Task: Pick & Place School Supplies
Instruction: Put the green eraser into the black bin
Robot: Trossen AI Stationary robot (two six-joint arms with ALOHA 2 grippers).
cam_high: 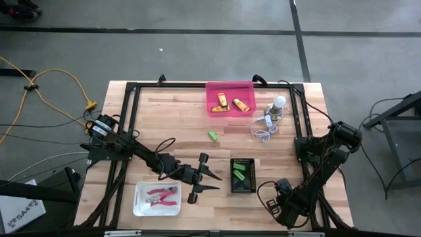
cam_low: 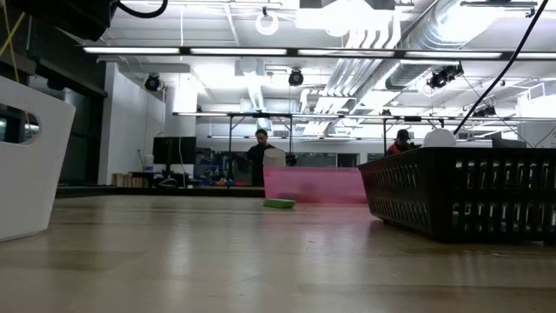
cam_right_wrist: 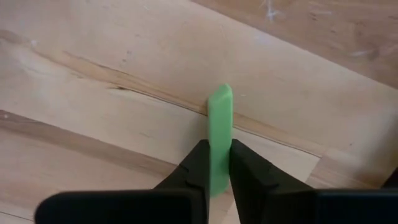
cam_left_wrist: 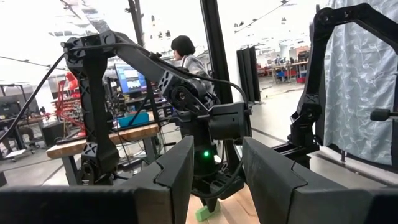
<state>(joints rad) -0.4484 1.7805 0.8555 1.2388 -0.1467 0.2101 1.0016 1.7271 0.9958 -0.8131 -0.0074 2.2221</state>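
My right gripper (cam_right_wrist: 217, 149) sits near the table's near edge, right of the black basket (cam_high: 243, 175), and is shut on a bright green block (cam_right_wrist: 219, 112). The left wrist view shows that same green block (cam_left_wrist: 205, 213) below the right arm's wrist. My left gripper (cam_high: 219, 183) is open and level, just left of the basket, and touches nothing. Two green blocks (cam_high: 238, 171) lie in the basket. Another green block (cam_high: 213, 135) lies flat on the wood. Yellow-orange pieces (cam_high: 231, 103) lie in the pink bin (cam_high: 230, 87). Pink-handled pliers (cam_high: 162, 195) lie in the white tray (cam_high: 139, 201). My right gripper pinches the green block's middle between its two fingers, coming from above and pointing down. The block lies level across the fingers, and its free end (cam_right_wrist: 220, 93) sticks out sideways from them. Whether that end touches the table cannot be told.
A white bulb with a coiled white cable (cam_high: 271, 117) lies right of the pink bin. In the low view the white tray (cam_low: 26, 156) stands at the left and the basket (cam_low: 460, 191) at the right. People show in the room beyond.
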